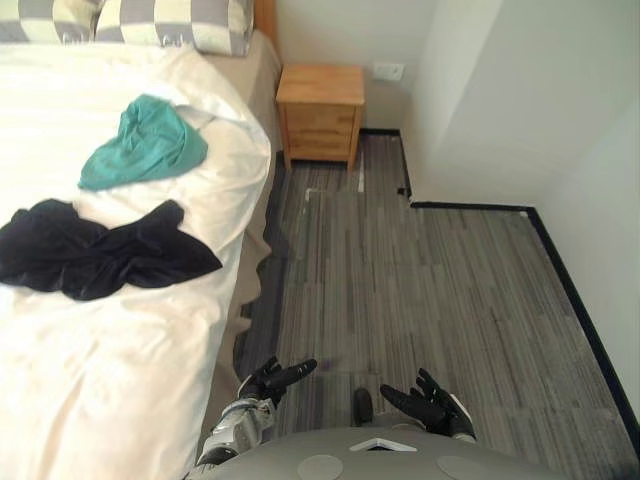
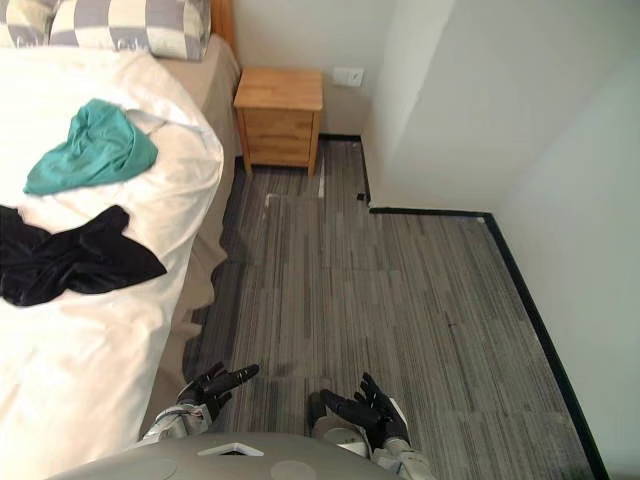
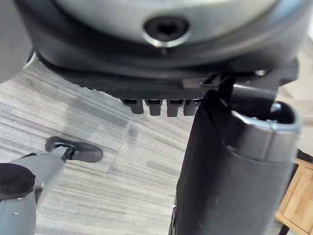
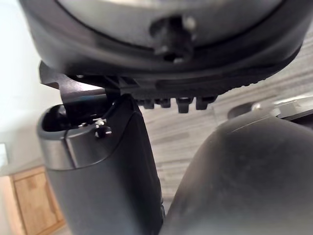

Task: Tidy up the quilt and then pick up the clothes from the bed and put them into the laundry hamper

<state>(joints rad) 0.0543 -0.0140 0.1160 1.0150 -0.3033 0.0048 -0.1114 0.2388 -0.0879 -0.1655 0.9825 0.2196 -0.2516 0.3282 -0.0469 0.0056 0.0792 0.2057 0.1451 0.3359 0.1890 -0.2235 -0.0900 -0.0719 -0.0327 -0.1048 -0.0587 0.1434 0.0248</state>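
The floor (image 1: 420, 290) was laid in grey streaked planks and ran to plain white walls (image 1: 520, 100) edged with a black skirting (image 1: 570, 280). One bed (image 1: 258, 85) stood on the left, covered by one white quilt (image 1: 120, 350), soft and lightly creased, its edge hanging over the tan side. Two garments lay on the quilt, close together but apart: a green garment (image 1: 145, 145), crumpled into a rough triangle, farther off, and a black garment (image 1: 100, 250), limp and spread wide, nearer. Two pillows (image 1: 175, 20) in grey and cream checks sat at the far end. One boxy wooden nightstand (image 1: 320, 110) stood just right of the bed against the far wall, under one white socket (image 1: 388, 71). The left hand (image 1: 275, 378) and right hand (image 1: 430, 405) hung low over the near floor, fingers loosely extended and released, grasping nothing.
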